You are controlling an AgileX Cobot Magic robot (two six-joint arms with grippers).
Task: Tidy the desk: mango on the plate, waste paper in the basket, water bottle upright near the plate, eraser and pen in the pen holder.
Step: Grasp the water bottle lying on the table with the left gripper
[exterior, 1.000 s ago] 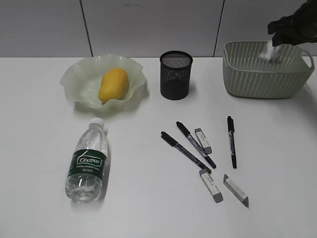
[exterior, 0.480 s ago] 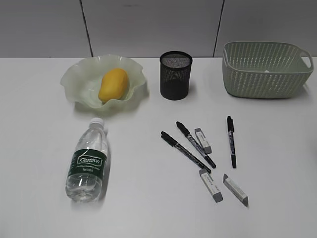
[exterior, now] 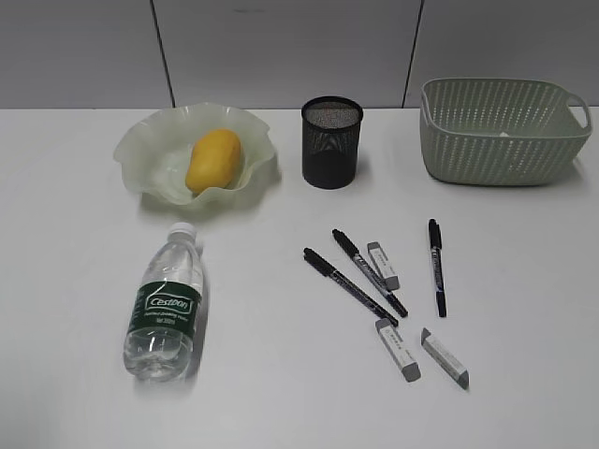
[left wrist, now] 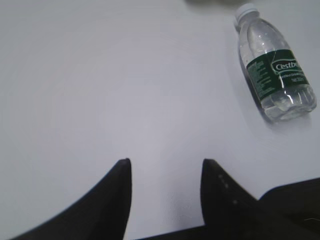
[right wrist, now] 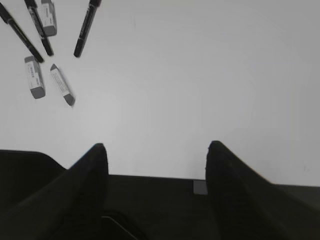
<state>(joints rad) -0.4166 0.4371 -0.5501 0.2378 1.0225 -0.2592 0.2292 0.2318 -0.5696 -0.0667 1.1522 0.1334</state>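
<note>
The mango [exterior: 213, 159] lies on the green plate [exterior: 140, 150]. Lying on its side on the desk [exterior: 262, 374] is the water bottle [exterior: 166, 304], cap toward the plate. Three pens [exterior: 351, 285] and three erasers [exterior: 398, 349] are scattered right of centre, below the black pen holder [exterior: 331, 140]. The waste paper is hidden behind the wall of the basket [exterior: 505, 131]. Neither gripper shows in the exterior view. My left gripper [left wrist: 166, 162] is open over bare desk, with the bottle [left wrist: 275, 70] far to its upper right. My right gripper [right wrist: 156, 146] is open and empty, with pens [right wrist: 86, 27] and erasers [right wrist: 35, 76] at upper left.
A grey panelled wall runs behind the desk. The plate, pen holder and basket stand in a row along the back. The desk's near edge shows dark beneath my right gripper in the right wrist view.
A second ago my right gripper hung over the basket with white paper in it. The arm has since left the exterior view, and the paper is gone from the gripper.
</note>
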